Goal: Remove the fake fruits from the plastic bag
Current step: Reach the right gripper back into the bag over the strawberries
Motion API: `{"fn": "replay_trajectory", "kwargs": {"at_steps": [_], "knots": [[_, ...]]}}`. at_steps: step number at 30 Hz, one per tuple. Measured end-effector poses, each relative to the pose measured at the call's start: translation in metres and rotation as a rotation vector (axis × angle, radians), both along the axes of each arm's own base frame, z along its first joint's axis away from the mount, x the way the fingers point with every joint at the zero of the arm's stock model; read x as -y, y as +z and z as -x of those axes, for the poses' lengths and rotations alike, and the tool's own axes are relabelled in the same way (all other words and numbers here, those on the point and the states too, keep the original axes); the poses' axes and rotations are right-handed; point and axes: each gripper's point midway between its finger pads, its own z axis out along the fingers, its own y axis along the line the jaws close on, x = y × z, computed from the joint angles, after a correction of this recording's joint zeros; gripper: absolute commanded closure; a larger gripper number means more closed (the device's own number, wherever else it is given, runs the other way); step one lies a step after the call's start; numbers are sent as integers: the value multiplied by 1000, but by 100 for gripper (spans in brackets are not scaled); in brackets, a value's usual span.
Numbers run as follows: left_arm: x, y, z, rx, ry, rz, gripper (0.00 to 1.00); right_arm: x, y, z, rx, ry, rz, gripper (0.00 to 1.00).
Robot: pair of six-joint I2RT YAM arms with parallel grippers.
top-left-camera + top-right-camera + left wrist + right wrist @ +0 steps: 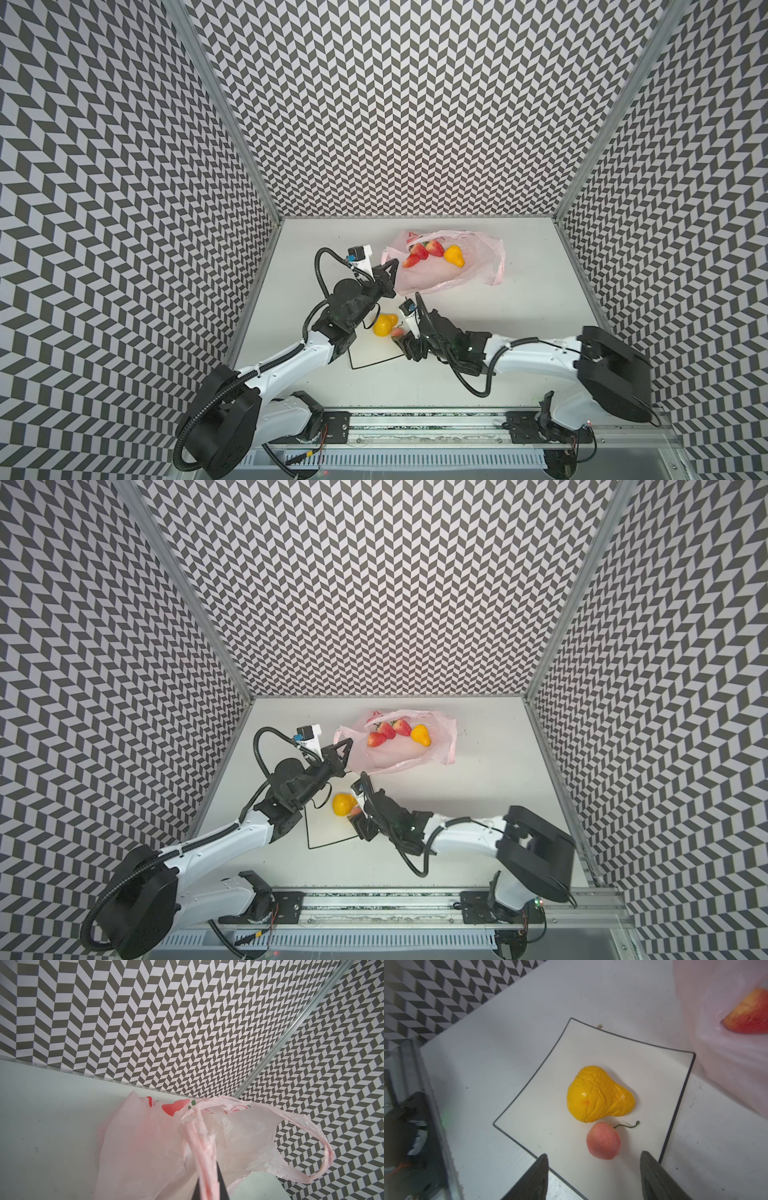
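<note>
Pink film of the plastic bag (449, 266) lay on the table (519, 332) at about 1 o'clock from the plate (550, 1115), one handle loop pinched tight in the left tool (391, 266). The right tool (593, 1167) hung over the plate with its jaws wide and empty; the peach (603, 1140) lay free just beside a yellow pear (600, 1095), at its 4 o'clock in both top views. Setting down the peach looked finished. Strawberries (419, 251), a second pear (454, 255) and an apple (749, 1014) remained in the bag, so the right tool would need to reach into its mouth while the left held it open.
</note>
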Motion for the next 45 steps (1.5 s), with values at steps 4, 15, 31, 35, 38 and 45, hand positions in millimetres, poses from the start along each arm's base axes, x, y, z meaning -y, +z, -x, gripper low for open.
{"fn": "replay_trajectory", "kwargs": {"at_steps": [4,15,31,35,38,45], "knots": [[1,0,1,0,-6,-1,100,16,66,-1,125,5,-98,47],[1,8,5,21,-22,8,100,91,129,-99,471,-91,191,64],[3,9,7,27,-35,3,100,124,21,-218,484,-64,916,73],[6,9,9,34,-56,-6,100,132,9,-241,397,-154,909,70],[10,9,12,41,-75,-16,100,134,-5,-243,300,-211,840,60],[28,9,26,61,-153,-34,100,120,-21,-235,28,-385,456,46]]}}
